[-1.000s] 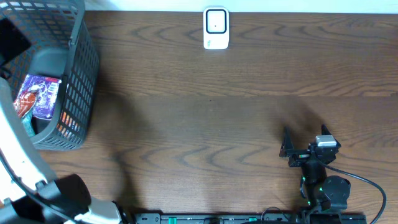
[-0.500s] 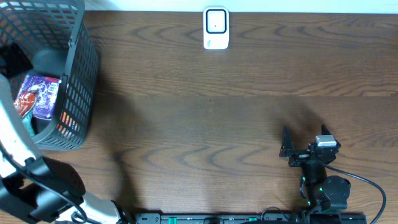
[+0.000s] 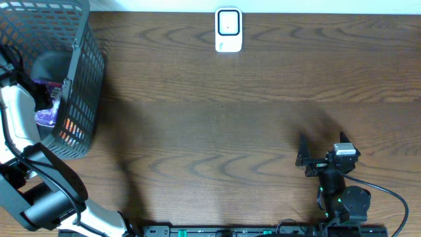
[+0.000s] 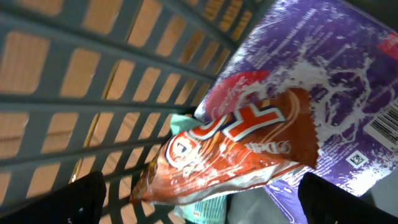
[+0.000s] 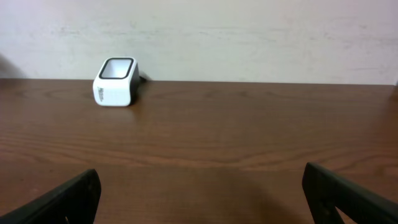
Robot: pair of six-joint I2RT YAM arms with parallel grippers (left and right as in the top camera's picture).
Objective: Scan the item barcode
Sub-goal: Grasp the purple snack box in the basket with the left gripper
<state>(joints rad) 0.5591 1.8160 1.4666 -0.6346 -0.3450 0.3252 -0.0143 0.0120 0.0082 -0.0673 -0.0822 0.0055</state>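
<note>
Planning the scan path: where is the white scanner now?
Overhead, the white scanner stands at the far edge of the table, near the middle, right of the grey basket; the right wrist view shows it left of centre.

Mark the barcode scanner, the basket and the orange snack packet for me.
barcode scanner (image 3: 228,29): overhead view, middle of its top face.
basket (image 3: 85,92): overhead view, right mesh wall.
orange snack packet (image 4: 236,155): left wrist view, centre of the wrapper.

Soft, even overhead light, fairly dim. Faint shadow on table (image 3: 217,99) near right gripper (image 3: 300,151). Ahead of left gripper (image 4: 205,199): glare on orange packet (image 4: 236,155), basket mesh (image 4: 93,81) blurred, v. close.
</note>
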